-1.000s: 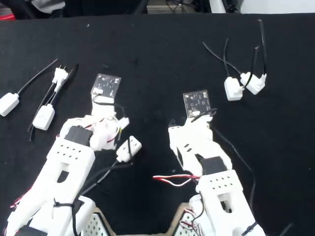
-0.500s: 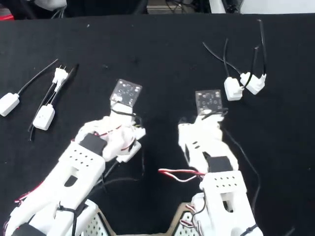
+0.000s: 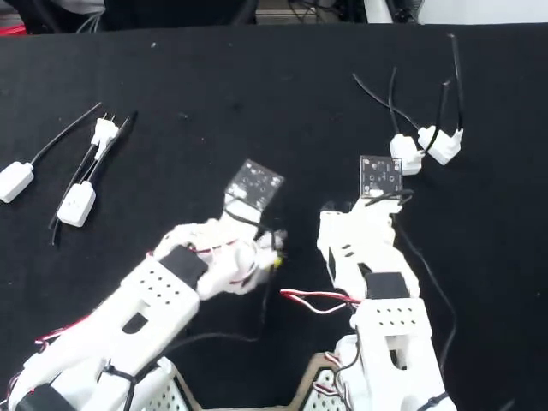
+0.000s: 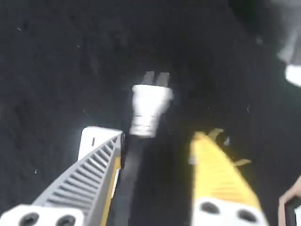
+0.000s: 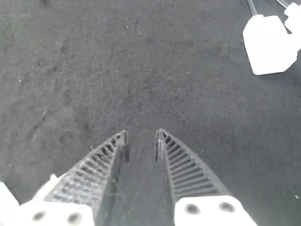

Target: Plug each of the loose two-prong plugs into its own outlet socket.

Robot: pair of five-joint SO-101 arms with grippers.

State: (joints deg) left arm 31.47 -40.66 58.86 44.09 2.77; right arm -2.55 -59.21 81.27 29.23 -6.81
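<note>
A white two-prong plug (image 4: 150, 104) sticks out just past my left gripper (image 4: 160, 137), prongs pointing away. Its black cable (image 4: 134, 165) runs back between the grey finger (image 4: 96, 165) and the yellow finger (image 4: 218, 165), tight against the grey one, and the gripper is opening around it. In the high view this gripper sits under the left wrist board (image 3: 253, 184), near the table's middle. My right gripper (image 5: 141, 137) is slightly open and empty over bare cloth. A white outlet block (image 5: 270, 44) lies ahead of it. Two such blocks (image 3: 405, 154) (image 3: 441, 145) lie just beyond the right wrist board (image 3: 381, 175).
At the far left lie two more white blocks (image 3: 15, 180) (image 3: 75, 204) and a loose two-prong plug (image 3: 104, 130) on black cables. The black cloth (image 3: 257, 86) covers the table. Thin black cables (image 3: 377, 90) trail toward the back right. A black cable (image 3: 257, 321) loops beside the left arm.
The left arm has swung right toward the table's middle, and the white block trailing beside it has slipped under the arm. The right arm has shifted right and forward toward the two blocks.
</note>
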